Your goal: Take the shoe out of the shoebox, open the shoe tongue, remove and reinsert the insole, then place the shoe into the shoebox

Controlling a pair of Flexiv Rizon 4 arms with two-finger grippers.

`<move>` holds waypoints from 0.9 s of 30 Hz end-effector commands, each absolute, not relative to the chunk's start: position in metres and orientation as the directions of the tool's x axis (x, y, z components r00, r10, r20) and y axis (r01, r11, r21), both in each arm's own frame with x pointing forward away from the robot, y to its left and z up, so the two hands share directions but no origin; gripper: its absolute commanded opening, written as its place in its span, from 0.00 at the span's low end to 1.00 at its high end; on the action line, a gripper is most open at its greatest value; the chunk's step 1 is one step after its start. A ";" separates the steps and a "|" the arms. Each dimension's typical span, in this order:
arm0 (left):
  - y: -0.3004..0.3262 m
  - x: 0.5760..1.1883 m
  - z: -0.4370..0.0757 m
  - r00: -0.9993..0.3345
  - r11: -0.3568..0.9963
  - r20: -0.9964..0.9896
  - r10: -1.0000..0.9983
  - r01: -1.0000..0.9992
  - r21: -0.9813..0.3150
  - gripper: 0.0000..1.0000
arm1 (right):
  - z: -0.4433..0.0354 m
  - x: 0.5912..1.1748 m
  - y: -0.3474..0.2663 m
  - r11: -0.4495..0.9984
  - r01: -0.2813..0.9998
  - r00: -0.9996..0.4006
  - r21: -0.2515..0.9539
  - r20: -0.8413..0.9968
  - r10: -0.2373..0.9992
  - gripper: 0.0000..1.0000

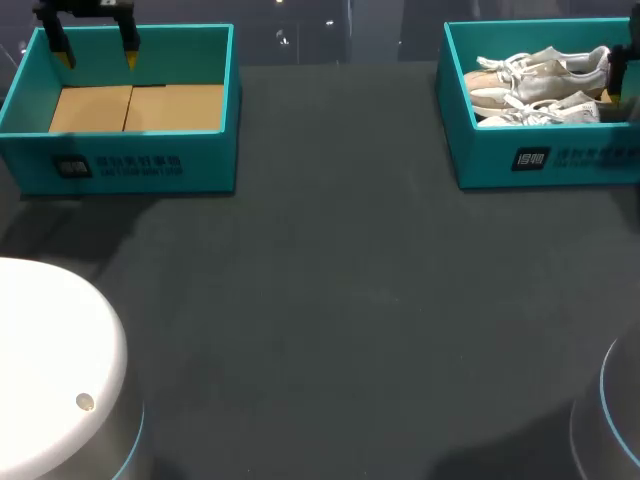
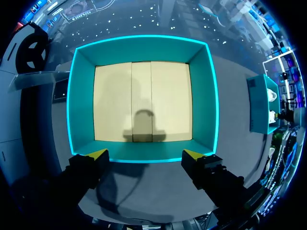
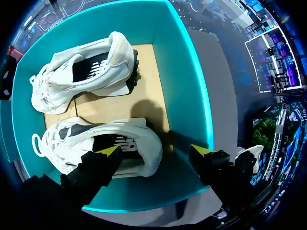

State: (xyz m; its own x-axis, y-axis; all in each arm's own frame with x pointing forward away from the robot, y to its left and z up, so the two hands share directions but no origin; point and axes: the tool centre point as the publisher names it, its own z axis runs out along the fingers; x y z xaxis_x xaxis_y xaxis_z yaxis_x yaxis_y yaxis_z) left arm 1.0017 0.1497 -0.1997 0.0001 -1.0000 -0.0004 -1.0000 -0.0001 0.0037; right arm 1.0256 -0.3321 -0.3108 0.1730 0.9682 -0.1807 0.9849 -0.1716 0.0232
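On the dark table (image 1: 330,300), our right gripper (image 3: 154,151) hangs wide open above the shoebox (image 3: 182,72), where two white shoes (image 3: 86,72) lie side by side; it touches nothing. Our left gripper (image 2: 145,154), also wide open and empty, hangs over the other box (image 2: 81,96).

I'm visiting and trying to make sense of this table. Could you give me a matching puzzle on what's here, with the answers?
Things:
1. left shoebox
2. right shoebox
3. shoes
4. left gripper

Descriptions:
A. white, laced
B. open, above the empty box
C. holds a pair of shoes
D. only bare cardboard inside

Pairs: 1-D, 2-C, 3-A, 4-B
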 end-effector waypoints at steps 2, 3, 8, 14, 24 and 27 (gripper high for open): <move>0.150 1.001 -0.200 0.000 0.000 0.000 -1.000 -1.000 0.003 1.00 | -0.317 1.025 -0.338 -0.172 0.985 0.174 0.026 -0.178 0.969 0.87; 0.150 1.001 -0.200 0.000 0.000 0.000 -1.000 -1.000 0.003 1.00 | -0.318 1.025 -0.339 -0.172 0.985 0.174 0.026 -0.179 0.968 0.85; 0.150 1.001 -0.200 0.000 0.000 0.000 -1.000 -1.000 0.003 1.00 | -0.323 1.021 -0.340 -0.166 0.986 0.168 0.022 -0.179 0.969 0.78; 0.150 1.001 -0.200 0.000 0.000 0.000 -1.000 -1.000 0.003 1.00 | -0.328 1.017 -0.339 -0.150 0.988 0.152 0.024 -0.183 0.971 0.74; 0.150 1.001 -0.200 0.000 0.000 0.000 -1.000 -1.000 0.003 1.00 | -0.339 1.019 -0.335 -0.126 0.992 0.129 0.026 -0.207 0.970 0.66; 0.150 1.001 -0.200 0.000 0.000 0.000 -1.000 -1.000 0.003 1.00 | -0.342 1.018 -0.335 -0.125 0.992 0.127 0.024 -0.210 0.969 0.66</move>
